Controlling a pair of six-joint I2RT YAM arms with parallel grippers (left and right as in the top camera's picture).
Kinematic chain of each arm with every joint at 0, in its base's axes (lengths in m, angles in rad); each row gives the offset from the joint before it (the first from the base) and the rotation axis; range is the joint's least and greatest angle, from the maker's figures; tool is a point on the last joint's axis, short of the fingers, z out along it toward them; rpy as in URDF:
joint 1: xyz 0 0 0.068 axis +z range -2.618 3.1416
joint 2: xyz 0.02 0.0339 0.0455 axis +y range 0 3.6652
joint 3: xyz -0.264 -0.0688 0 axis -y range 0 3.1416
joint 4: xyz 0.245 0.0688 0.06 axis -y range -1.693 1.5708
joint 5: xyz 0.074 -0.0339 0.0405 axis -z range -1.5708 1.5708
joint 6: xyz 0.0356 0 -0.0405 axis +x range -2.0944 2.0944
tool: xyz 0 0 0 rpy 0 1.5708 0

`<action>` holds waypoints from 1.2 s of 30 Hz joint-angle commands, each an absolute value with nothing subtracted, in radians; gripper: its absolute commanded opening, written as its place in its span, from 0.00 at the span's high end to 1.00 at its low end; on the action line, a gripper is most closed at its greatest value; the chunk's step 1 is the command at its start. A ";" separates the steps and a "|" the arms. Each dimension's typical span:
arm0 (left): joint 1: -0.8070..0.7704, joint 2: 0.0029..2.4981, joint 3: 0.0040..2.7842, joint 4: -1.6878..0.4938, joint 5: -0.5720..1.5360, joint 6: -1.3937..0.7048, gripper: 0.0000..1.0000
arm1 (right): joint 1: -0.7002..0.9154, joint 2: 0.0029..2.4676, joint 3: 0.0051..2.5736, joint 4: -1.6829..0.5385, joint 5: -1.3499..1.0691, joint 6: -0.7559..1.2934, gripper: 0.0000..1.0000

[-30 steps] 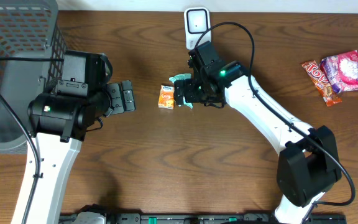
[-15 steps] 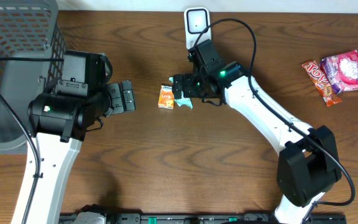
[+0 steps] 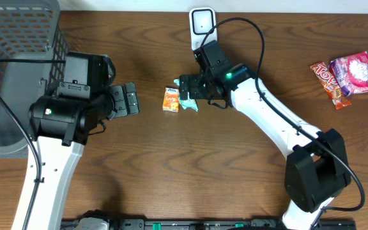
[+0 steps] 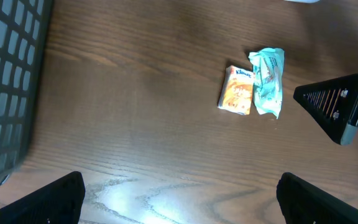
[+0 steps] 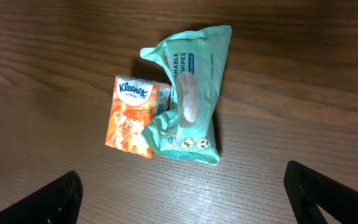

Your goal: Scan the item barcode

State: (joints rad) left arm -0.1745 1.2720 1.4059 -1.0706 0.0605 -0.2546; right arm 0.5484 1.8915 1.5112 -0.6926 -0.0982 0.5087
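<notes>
Two small items lie side by side mid-table: an orange Kleenex tissue pack (image 3: 170,99) (image 5: 135,116) (image 4: 236,91) and a crumpled teal wipes pack (image 3: 190,105) (image 5: 188,99) (image 4: 268,81) overlapping its right edge. My right gripper (image 3: 187,89) (image 5: 185,202) hovers over them, open and holding nothing, both packs just beyond its fingertips. A white barcode scanner (image 3: 201,24) stands at the far edge behind that arm. My left gripper (image 3: 133,100) (image 4: 181,205) is open and empty, a short way left of the tissue pack, pointing toward it.
A dark grey wire basket (image 3: 18,57) (image 4: 5,93) fills the far left corner. Two snack packets lie at the far right, a red-orange one (image 3: 329,83) and a pink-purple one (image 3: 358,72). A finger of the right gripper (image 4: 340,111) shows at the right of the left wrist view.
My right gripper has drawn back a little toward the far edge, uncovering more of the teal wipes pack. The left arm and both packs have stayed put.
</notes>
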 commanded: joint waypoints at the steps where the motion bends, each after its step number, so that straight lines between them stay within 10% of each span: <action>1: -0.173 1.274 1.404 -1.073 0.047 -0.249 0.02 | 0.556 1.900 1.499 -0.691 -0.070 0.523 0.01; 36: -0.173 1.274 1.404 -1.073 0.047 -0.249 0.02 | 0.556 1.900 1.495 -0.692 0.044 0.524 0.01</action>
State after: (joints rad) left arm -0.1745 1.2720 1.4059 -1.0706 0.0605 -0.2546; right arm 0.5484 1.8915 1.5024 -0.6914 -0.0044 0.5091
